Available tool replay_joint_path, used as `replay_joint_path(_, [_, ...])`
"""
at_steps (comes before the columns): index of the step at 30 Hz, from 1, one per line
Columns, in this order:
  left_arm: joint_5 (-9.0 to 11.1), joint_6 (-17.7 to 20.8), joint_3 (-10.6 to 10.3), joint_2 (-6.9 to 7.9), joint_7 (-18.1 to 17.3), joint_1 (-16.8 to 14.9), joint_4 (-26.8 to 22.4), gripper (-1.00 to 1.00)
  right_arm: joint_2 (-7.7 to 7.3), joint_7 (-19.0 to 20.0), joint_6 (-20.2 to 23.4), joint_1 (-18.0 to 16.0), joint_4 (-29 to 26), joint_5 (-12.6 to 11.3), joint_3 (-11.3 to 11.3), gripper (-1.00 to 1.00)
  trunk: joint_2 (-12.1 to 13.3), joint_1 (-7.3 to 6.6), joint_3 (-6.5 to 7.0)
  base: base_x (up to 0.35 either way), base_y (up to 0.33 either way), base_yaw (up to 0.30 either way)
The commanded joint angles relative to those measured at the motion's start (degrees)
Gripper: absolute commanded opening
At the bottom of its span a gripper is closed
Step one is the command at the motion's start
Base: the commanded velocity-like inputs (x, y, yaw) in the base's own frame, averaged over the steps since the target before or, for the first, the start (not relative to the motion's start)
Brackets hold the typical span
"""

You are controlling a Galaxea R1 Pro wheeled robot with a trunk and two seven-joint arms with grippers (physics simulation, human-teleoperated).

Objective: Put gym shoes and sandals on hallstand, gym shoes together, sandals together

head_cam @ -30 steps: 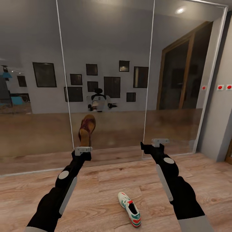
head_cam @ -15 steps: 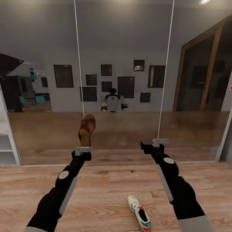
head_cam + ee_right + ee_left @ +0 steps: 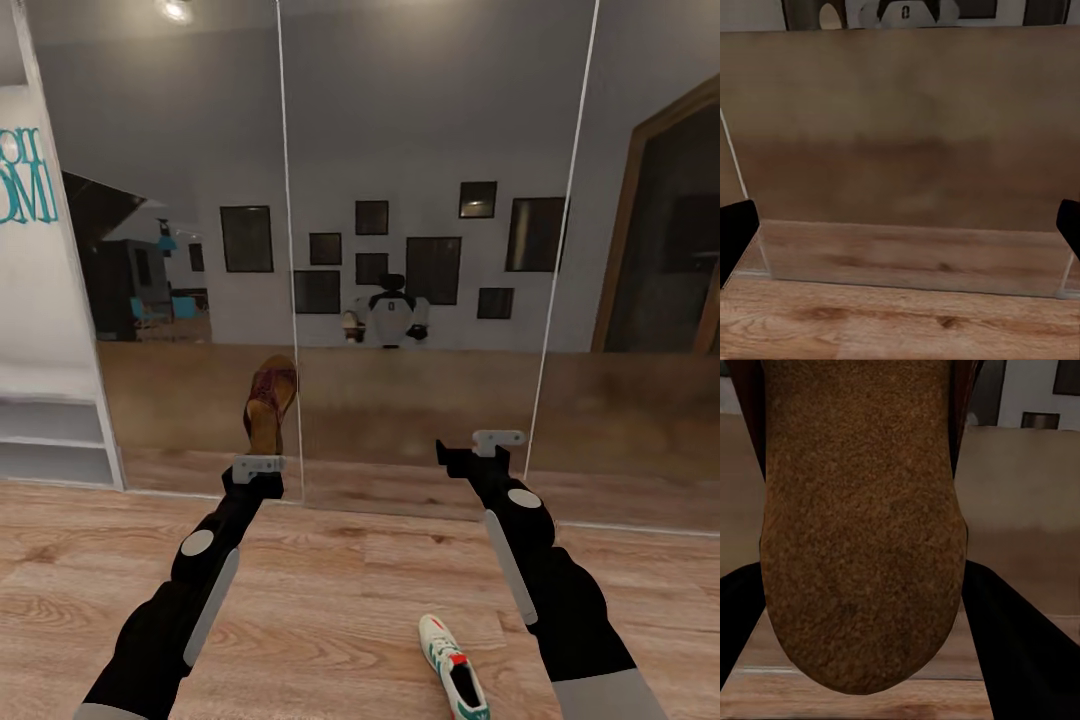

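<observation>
My left gripper point(image 3: 262, 452) is shut on a brown sandal point(image 3: 271, 404), held upright in front of the mirror wall. In the left wrist view its rough brown sole point(image 3: 862, 525) sits between the black fingers point(image 3: 1020, 645). The right gripper point(image 3: 456, 457) hovers at the same height, open and holding nothing, its fingertips point(image 3: 735, 232) wide apart over the corridor floor point(image 3: 900, 315). One white gym shoe point(image 3: 455, 680) with green stripes and a red tongue lies on the floor near the right arm. The light grey low shelves of the hallstand point(image 3: 50, 435) show at the far left.
A mirrored wall point(image 3: 420, 250) of tall panels runs across ahead and reflects the robot and framed pictures. A white wall panel with teal lettering point(image 3: 30, 190) rises above the shelves. Wood-plank floor point(image 3: 330, 600) stretches between the arms.
The view has swung left: the mirror panels and the gym shoe slid right in the picture, and the hallstand shelves came further into view. Both arms keep their pose, sandal still held.
</observation>
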Motion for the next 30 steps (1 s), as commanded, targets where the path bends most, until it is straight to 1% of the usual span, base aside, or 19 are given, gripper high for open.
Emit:
replay_joint_path(1, [0.55, 0.31, -0.04, 0.00, 0.18, -0.04, -0.06, -1.00, -0.03, -0.50, 0.22, -0.03, -0.09, -0.49, 0.08, 1.00, -0.03, -0.01, -0.07, 0.000, -0.044, 0.257])
replay_joint_path(4, [0.55, 0.31, -0.06, 0.00, 0.18, -0.04, -0.06, -1.00, -0.03, -0.50, 0.22, -0.03, -0.09, -0.49, 0.08, 1.00, -0.03, -0.01, -0.07, 0.000, -0.020, 0.138])
replay_joint_path(9, [0.55, 0.31, -0.06, -0.02, 0.18, -0.04, -0.06, -1.00, -0.03, -0.50, 0.21, -0.03, -0.09, -0.49, 0.08, 1.00, -0.03, -0.01, -0.07, 0.000, -0.043, 0.032])
replay_joint_path(22, [0.55, 0.31, -0.06, -0.03, 0.18, -0.04, -0.06, -1.00, -0.03, -0.50, 0.25, -0.03, -0.09, -0.49, 0.08, 1.00, -0.03, -0.01, -0.07, 0.000, -0.287, 0.002])
replay_joint_path(25, [0.55, 0.31, -0.07, -0.01, 0.18, -0.04, -0.06, -1.00, -0.04, -0.50, 0.23, -0.03, -0.09, -0.49, 0.07, 1.00, -0.03, -0.01, -0.07, 0.000, -0.169, 0.000])
replay_joint_path(30, [0.54, 0.31, -0.07, -0.07, 0.18, -0.04, -0.06, -1.00, -0.03, -0.50, 0.25, -0.03, -0.09, -0.49, 0.05, 1.00, -0.03, -0.01, -0.07, 0.001, -0.055, 0.000])
